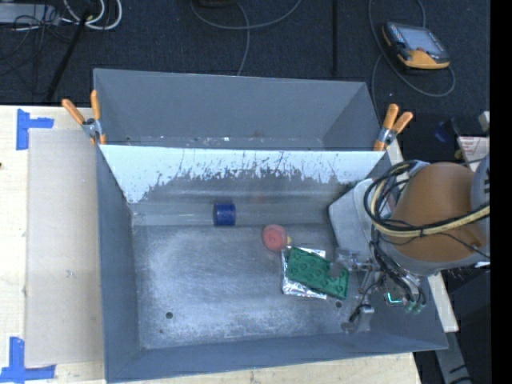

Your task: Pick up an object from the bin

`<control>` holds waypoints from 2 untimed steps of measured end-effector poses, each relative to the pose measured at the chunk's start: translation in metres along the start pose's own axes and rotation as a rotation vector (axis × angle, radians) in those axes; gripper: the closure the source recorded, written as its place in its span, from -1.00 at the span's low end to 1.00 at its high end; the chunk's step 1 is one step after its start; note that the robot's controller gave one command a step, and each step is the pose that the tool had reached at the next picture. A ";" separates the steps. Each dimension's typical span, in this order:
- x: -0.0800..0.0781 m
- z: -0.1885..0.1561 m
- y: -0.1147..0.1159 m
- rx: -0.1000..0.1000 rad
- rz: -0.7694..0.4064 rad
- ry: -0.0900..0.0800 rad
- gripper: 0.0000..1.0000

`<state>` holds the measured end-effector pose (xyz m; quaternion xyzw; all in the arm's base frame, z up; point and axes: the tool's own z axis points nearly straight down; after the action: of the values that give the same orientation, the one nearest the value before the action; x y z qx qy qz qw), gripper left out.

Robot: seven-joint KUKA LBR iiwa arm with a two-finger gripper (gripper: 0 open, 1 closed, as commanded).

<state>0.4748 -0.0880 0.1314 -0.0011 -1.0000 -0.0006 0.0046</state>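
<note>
The gripper (358, 314) sits low in the bin (200, 294). I cannot tell if it is wide or closed. Nothing looks picked up yet. A green packet (314, 274) lies just beside it, and a pink ball (274, 237) lies farther off.

Ball (274, 237) between cylinder (225, 213) and packet (314, 274), tool (358, 314) rightmost

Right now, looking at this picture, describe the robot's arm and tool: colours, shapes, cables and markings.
The wrist wears a rounded orange-brown cover, ringed by looped black cables. A pale grey angular plate sits beside it. The small dark metal tool is thin, with fine wires and a teal spot near its base. No markings are legible.
</note>
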 end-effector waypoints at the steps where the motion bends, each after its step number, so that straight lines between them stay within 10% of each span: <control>1: -0.040 0.062 0.014 0.000 0.193 -0.010 -1.00; 2: -0.041 0.059 0.013 0.002 0.191 -0.014 1.00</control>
<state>0.5153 -0.0750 0.0715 -0.0962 -0.9954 0.0007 -0.0026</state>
